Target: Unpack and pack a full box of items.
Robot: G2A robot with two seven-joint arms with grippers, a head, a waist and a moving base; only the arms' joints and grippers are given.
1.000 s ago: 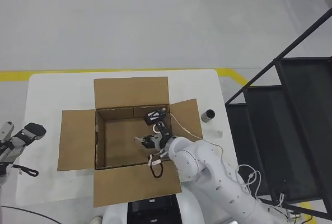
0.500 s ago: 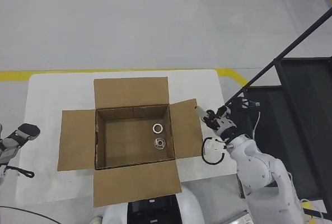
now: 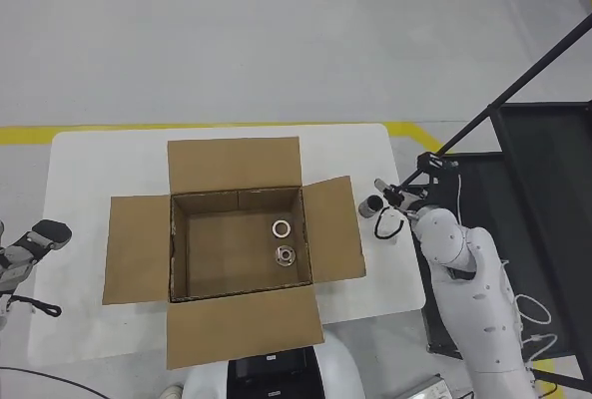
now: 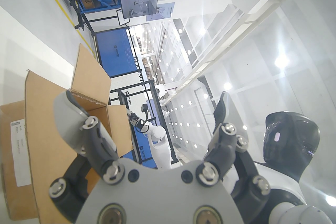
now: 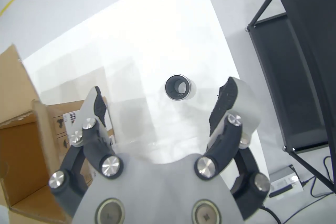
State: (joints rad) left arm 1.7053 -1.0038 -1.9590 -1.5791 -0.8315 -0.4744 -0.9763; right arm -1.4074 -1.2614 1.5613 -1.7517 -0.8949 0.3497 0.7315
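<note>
white table (image 3: pixel 86 170): rounded corners, carries the box and one loose part. a yellow floor line (image 3: pixel 76 132) runs behind its far edge.

black rack (image 3: pixel 555 199): stands off the table's right side, flat dark shelves on a thin frame.

cardboard box (image 3: pixel 136 249): sits about mid-table, upright, all four flaps folded outward and lying flat. the floor of the box is mostly bare brown card.

right gripper (image 5: pixel 162 89): hangs over the right edge of the table, between the box's right flap and the rack. jaws spread wide, holding nothing. the dark fingertip pads (image 5: pixel 225 99) stand on either side of the loose part in the wrist view, with table surface showing between each pad and the part, so no contact.

left gripper (image 3: pixel 34 237): off the table's left edge, well apart from the box. jaws wide apart and nothing between them. its wrist view looks past the box's outer wall and raised flaps.

short grey cylinder (image 3: pixel 371 206): rests on the table just beside the box's right flap, outside the box. hollow, dark inside, open end turned toward the right wrist camera.

two metal rings (image 3: pixel 283 228), (image 3: pixel 283 257): lie inside the box, on its floor near the right wall, one behind the other, close but apart.
</note>
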